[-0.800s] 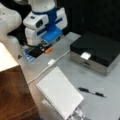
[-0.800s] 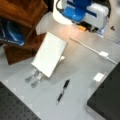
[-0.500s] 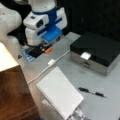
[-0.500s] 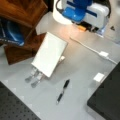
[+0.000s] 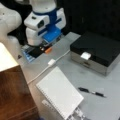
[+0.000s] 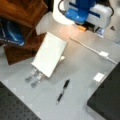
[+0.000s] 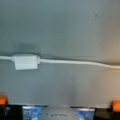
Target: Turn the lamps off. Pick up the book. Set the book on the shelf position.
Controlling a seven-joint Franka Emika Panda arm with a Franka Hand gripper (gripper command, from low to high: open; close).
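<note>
The table (image 5: 62, 67) is grey and takes up most of both front views; everything else is placed vs the book. The robot arm (image 5: 45, 22), white w/ blue panels, stands at the far end of the table, well apart from the book, head down over a black and orange patch. The gripper (image 5: 42, 50) sits well above the table there; can't tell if its fingers are apart or together, they're hidden under the body. It holds nothing that shows.

The shelf position (image 5: 15, 95), dark reddish-brown wood, is just beside the book on a front view's left. In a front view (image 6: 22, 15) it shows what looks like a blue book tucked into it, which doesn't show elsewhere.

A flat black box (image 5: 97, 50) w/ silver base lies across the table from the book, a small white tag on its front edge.

The book (image 5: 60, 91) lies flat on the table, white, spiral holes along one long edge, not yet lifted. In a front view (image 6: 48, 57) metal clips stick out under its near end.

A white cable w/ inline switch (image 5: 51, 62) runs between book and arm; the wrist view (image 7: 25, 61) shows this cable on grey table. A black pen (image 5: 91, 92) lies near the book.
</note>
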